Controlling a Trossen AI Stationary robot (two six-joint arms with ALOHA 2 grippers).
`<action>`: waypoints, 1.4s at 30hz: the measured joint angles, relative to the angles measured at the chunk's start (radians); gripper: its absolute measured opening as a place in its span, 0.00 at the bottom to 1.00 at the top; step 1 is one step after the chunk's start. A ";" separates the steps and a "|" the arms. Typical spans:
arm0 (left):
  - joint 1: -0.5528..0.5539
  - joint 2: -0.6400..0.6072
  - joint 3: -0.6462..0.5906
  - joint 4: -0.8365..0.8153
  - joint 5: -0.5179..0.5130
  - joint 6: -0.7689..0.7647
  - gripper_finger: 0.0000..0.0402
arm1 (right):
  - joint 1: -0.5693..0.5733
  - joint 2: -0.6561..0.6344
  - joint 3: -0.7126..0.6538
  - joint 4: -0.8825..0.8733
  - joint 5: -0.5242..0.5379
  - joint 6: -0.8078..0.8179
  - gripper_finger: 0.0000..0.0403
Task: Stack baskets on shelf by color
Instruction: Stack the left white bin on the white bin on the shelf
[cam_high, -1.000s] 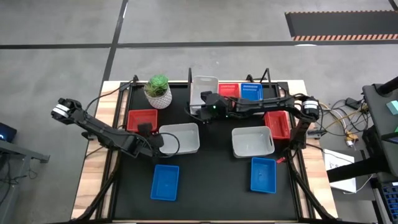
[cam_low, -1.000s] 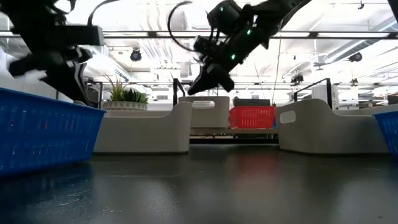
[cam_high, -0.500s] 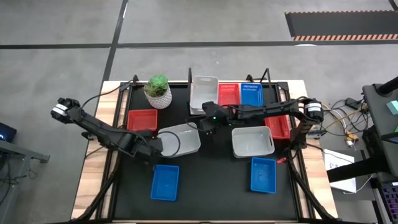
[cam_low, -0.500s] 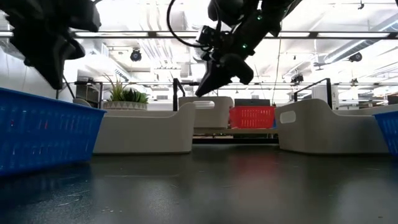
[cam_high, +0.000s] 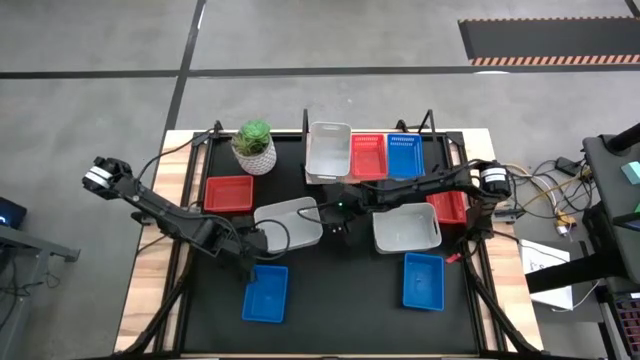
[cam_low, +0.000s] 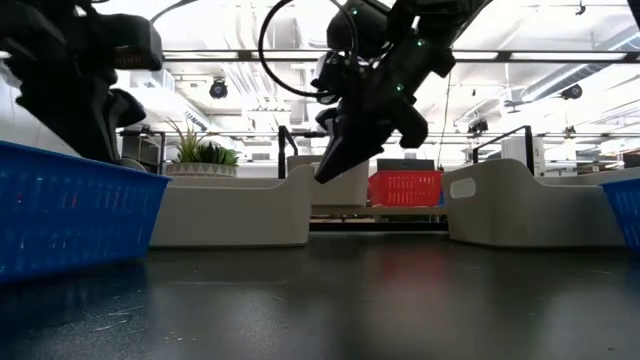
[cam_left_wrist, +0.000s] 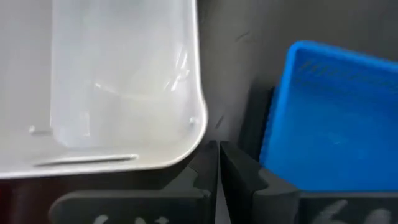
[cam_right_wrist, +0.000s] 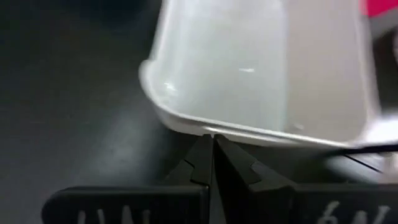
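The right hand (cam_high: 338, 214), fingers pressed together and empty, hovers just beside the near white-grey basket (cam_high: 291, 222) on the table (cam_high: 345, 290). The left hand (cam_high: 254, 250), likewise pressed together, sits between that basket and a blue basket (cam_high: 265, 293). The shelf (cam_high: 430, 153) carries white-grey, red and blue baskets.

Baskets: white-grey (cam_high: 291, 222), red (cam_high: 228, 193), blue (cam_high: 265, 293); black tabletop (cam_high: 350, 280); green plant (cam_high: 254, 135).

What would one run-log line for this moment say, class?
shelf: one white, one red, one blue basket | left gripper: shut, empty, between white basket and blue basket | right gripper: shut, empty, beside that white basket
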 joint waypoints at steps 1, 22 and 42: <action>0.000 -0.001 -0.003 -0.006 -0.002 0.000 0.00 | 0.005 0.003 0.000 -0.001 -0.021 0.000 0.02; 0.000 -0.073 0.005 -0.248 -0.189 -0.002 0.00 | 0.117 -0.039 0.027 -0.023 0.011 -0.136 0.03; 0.000 -0.214 0.002 -0.243 -0.550 0.116 0.00 | -0.021 0.010 0.147 -0.111 -0.122 -0.413 0.46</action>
